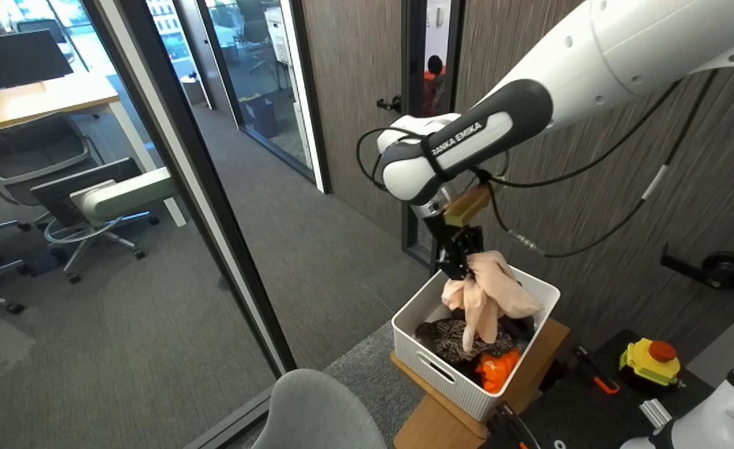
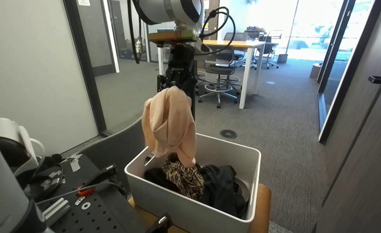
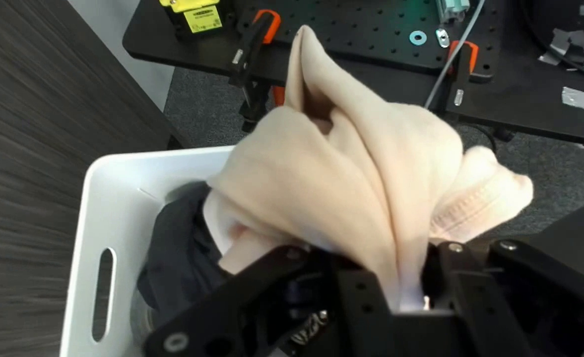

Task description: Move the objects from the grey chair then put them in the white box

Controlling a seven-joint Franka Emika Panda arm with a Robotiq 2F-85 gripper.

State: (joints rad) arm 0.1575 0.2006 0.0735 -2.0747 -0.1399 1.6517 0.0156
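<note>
My gripper (image 3: 403, 292): black, hard-edged links dotted with bright screw heads, over the white box (image 1: 466, 394).
My fingers (image 3: 363, 302): pinching a gathered fold of peach cloth (image 2: 169, 119), squeezed to a narrow pleat between them.
Peach cloth: soft and matte, bunched in plump rolls, a ribbed band near one loose end. It hangs from me above the box, a tapering tail dipping below the rim; whether the tail touches the heap beneath, I cannot tell.
White box: smooth inside, finely ribbed outside, with rounded corners and long slots for handles.
Patterned cloth (image 2: 185, 179): tan and black streaks, crumpled inside the box under my load.
Black cloth (image 2: 219, 187): dull, deeply folded, slumped beside the patterned one.
Orange item (image 1: 497, 369): vivid and creased, tucked into a corner of the box; I cannot tell what it is.
Dark curved rim (image 2: 243, 191): a rounded edge by the box wall, partly covered by the black cloth.
Grey chair (image 1: 320, 411): a smooth, rounded back, near the box in an exterior view.
Brown stand (image 2: 264, 200): smooth, round-edged, under the box.
Perforated board (image 3: 371, 29): flat, black, with rows of small holes.
Wall panel (image 3: 48, 124): dark, streaked like wood grain.
</note>
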